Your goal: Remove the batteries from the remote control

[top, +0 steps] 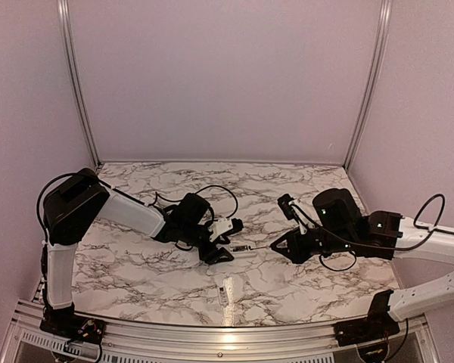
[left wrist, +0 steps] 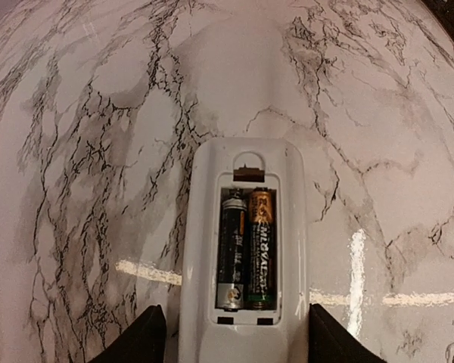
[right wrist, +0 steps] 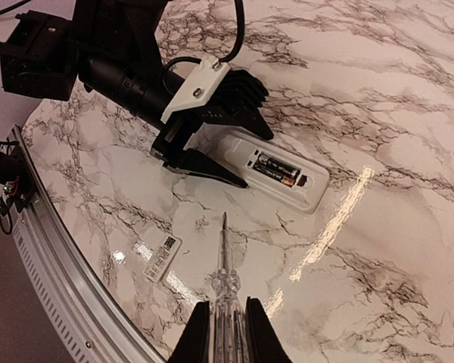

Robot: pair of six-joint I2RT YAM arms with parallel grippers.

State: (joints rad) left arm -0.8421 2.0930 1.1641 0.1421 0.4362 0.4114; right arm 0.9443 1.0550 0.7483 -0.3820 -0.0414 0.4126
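Note:
The white remote control (left wrist: pixel 242 170) lies back up on the marble table (left wrist: pixel 98 151), its compartment uncovered. Two dark batteries (left wrist: pixel 247 249) sit side by side inside it, one with a copper end. My left gripper (left wrist: pixel 238 349) straddles the remote's near end with a black finger against each long side. The remote (right wrist: pixel 306 193) and the batteries (right wrist: pixel 276 168) also show in the right wrist view. My right gripper (right wrist: pixel 227 333) is shut on a clear-handled screwdriver (right wrist: pixel 225 280), whose tip points at the remote from a short gap away. In the top view both grippers (top: pixel 223 243) (top: pixel 287 246) face each other across the remote (top: pixel 240 248).
A thin pale strip with a printed label (right wrist: pixel 160 257) lies loose on the table near the front edge, also seen from above (top: pixel 224 291). A metal rail (top: pixel 212 333) runs along the front edge. Plain walls stand behind and at both sides.

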